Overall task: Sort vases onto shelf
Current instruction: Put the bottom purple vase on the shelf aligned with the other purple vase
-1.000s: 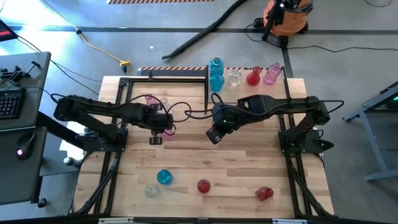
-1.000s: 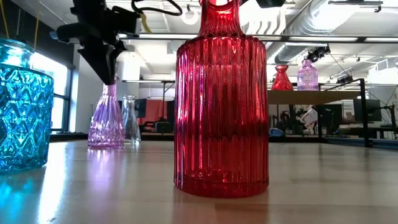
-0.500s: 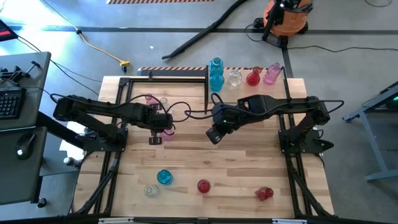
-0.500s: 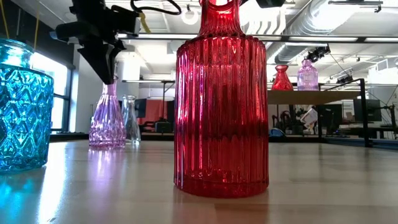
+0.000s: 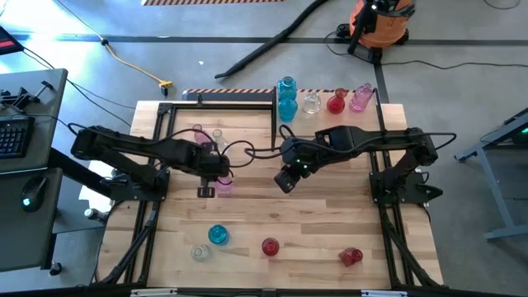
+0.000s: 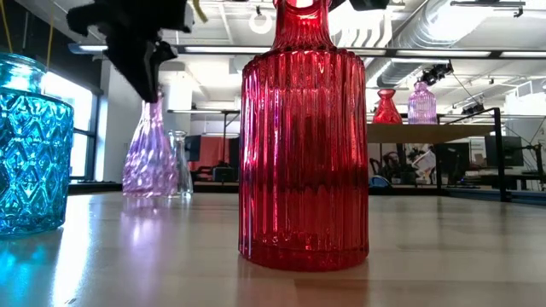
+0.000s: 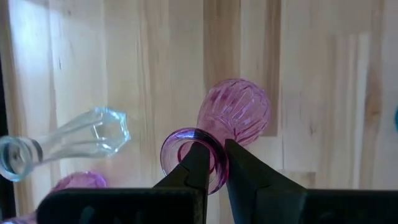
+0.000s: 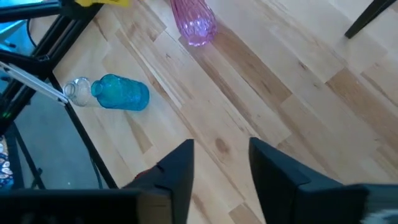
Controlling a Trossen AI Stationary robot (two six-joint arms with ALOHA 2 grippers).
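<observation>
Tabletop mid-area open — left pincer pinches pink vase rim; right pincer partly open.

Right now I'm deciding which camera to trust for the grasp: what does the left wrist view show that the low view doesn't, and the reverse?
Only the left wrist view shows the left gripper pinching the rim of the pink vase, one finger inside its mouth, one outside. Only the low view shows the big red vase up close, the blue vase, and two vases on the shelf behind. Both show the held pink vase and a clear vase beside it.
</observation>
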